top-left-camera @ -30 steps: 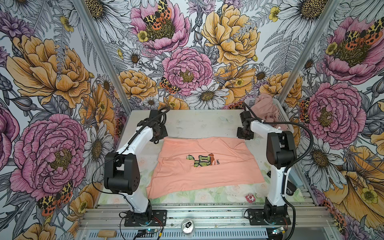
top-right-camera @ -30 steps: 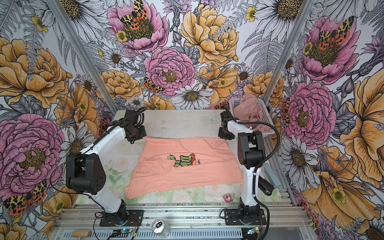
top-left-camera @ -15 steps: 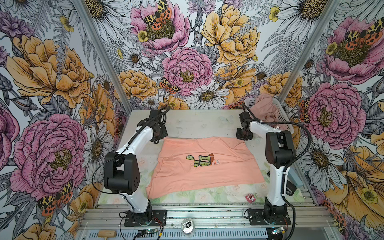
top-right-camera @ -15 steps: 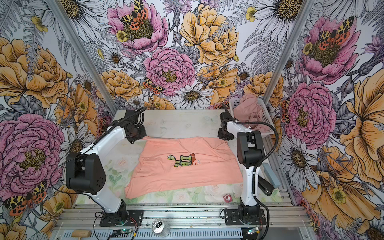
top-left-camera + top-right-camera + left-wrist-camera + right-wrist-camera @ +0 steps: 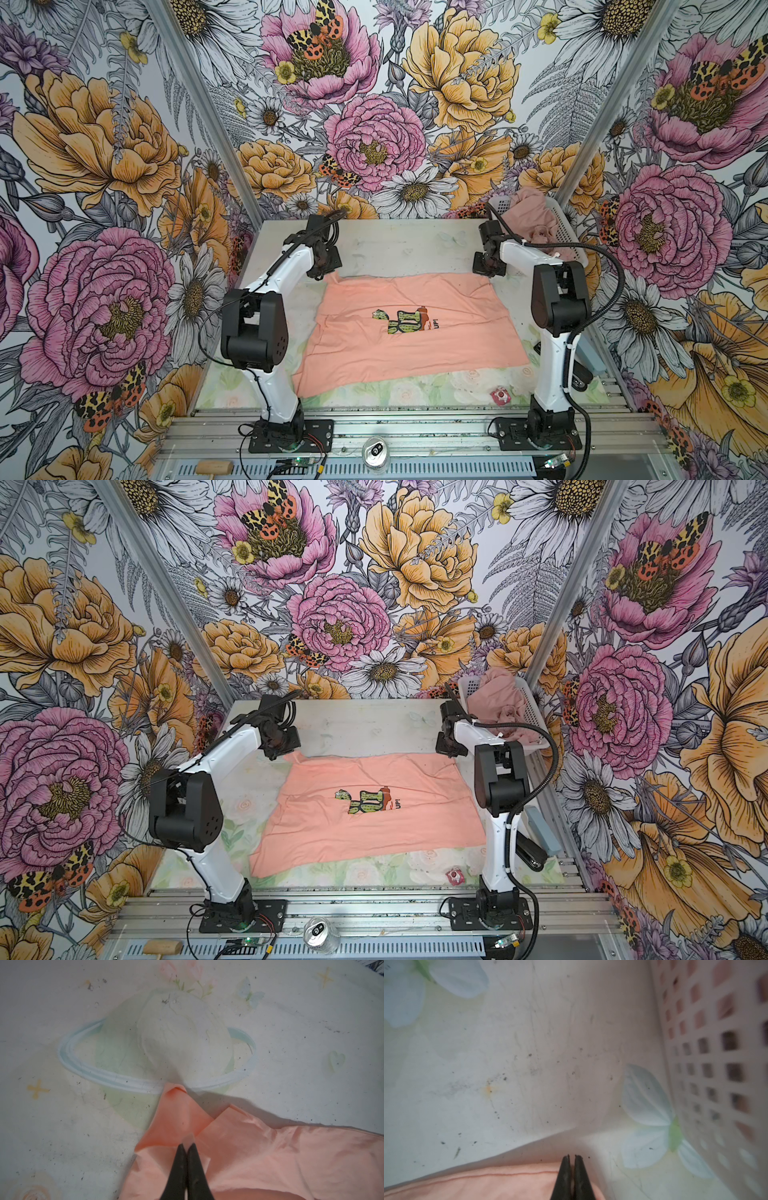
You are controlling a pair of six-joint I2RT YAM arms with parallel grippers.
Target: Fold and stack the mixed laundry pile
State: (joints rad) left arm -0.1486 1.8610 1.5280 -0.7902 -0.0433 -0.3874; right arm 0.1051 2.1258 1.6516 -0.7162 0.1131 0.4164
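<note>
The peach-orange T-shirt [image 5: 415, 357] [image 5: 374, 833] lies spread flat on the mat, graphic up. My left gripper [image 5: 328, 270] [image 5: 187, 1144] is at its far left corner, shut on a fold of the peach fabric [image 5: 270, 1157]. At the far right corner, my right gripper [image 5: 488, 270] [image 5: 571, 1156] is shut on the stitched hem of the T-shirt [image 5: 488, 1184]. The dusty-pink garment [image 5: 534, 212] [image 5: 494, 700] sits bunched in the white basket [image 5: 567, 232] at the back right.
The basket's perforated wall [image 5: 716, 1064] stands close beside my right gripper. A small red item [image 5: 500, 395] lies on the mat near the front right. A drink can [image 5: 376, 453] and a wooden mallet [image 5: 214, 468] lie on the front rail.
The right gripper has closed at the T-shirt's far right corner. The left arm and the T-shirt's far left corner have visibly moved.
</note>
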